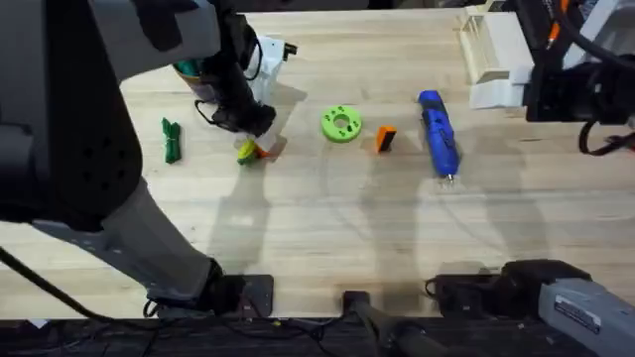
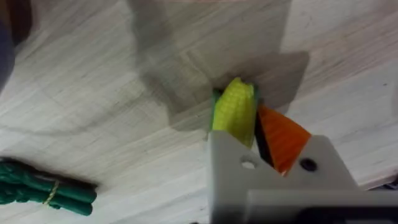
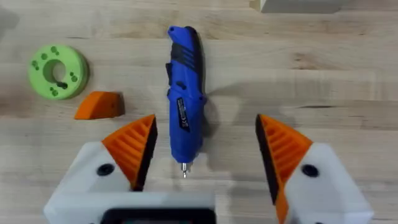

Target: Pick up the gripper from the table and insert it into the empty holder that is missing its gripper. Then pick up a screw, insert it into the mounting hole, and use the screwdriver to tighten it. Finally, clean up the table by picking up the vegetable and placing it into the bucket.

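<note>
Left pincer: where it meets the bench (image 1: 317,228), the left pincer (image 2: 264,140) is clamped on a yellow ribbed toy corn (image 2: 235,112).
Right pincer: the right pincer (image 3: 205,149) stands apart above the blue pen-shaped screwdriver (image 3: 185,93).

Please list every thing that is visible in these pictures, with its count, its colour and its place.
Corn cob: one, yellow with green husk, left of table centre, between the left pincer's fingers.
Green beans: one bundle, dark green, far left.
Disc: one, bright green, centre.
Wedge: one, orange with black face, right of the disc.
Screwdriver: one, blue, right of the wedge, tip toward the arms' bases.
Cup: one, teal rim, far left, mostly hidden.
White block: one, far right.
Table: one, pale wood.
Left pincer: white with one orange pad, closed on the corn cob.
Right pincer: white with orange pads, open above the screwdriver.
</note>
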Available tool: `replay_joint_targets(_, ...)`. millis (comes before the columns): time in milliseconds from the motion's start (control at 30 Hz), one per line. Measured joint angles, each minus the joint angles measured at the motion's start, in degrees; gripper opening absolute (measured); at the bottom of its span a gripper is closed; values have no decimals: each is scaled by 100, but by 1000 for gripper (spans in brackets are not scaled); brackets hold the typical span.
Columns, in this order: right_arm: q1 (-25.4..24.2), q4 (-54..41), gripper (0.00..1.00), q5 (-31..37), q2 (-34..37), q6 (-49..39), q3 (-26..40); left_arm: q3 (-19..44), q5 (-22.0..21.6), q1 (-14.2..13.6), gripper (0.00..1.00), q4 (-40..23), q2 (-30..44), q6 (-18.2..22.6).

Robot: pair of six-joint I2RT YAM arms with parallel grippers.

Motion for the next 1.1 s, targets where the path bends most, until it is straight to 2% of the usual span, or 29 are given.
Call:
replay_joint_targets(233,0,0,903,0,0,0,0,87,70,0,9,-154,-190,-67)
replay_joint_targets(400,0,0,903,0,0,0,0,104,90,0,9,-228,-1242,-177)
replay_joint_targets(433,0,-2,903,0,0,0,0,170,90,0,9,-243,-2044,-234)
replay_joint_targets(567,0,-2,903,0,0,0,0,240,86,0,10,-252,-2760,-254)
replay_joint_targets(600,0,-1,903,0,0,-1,0,245,77,0,132,-267,-2876,-250)
replay_joint_targets(767,0,-1,905,0,0,0,0,246,77,0,908,-387,-3037,-329)
replay_joint_targets(800,0,-2,905,0,0,0,0,246,81,0,965,-388,-3042,-386)
replay_joint_targets(833,0,-2,904,0,0,0,0,246,77,0,980,-387,-3045,-416)
replay_joint_targets(967,0,-20,903,0,0,-2,0,244,66,0,988,-376,-3263,-613)
replay_joint_targets(1100,0,-28,903,0,0,0,0,242,66,0,988,-314,-3843,-759)
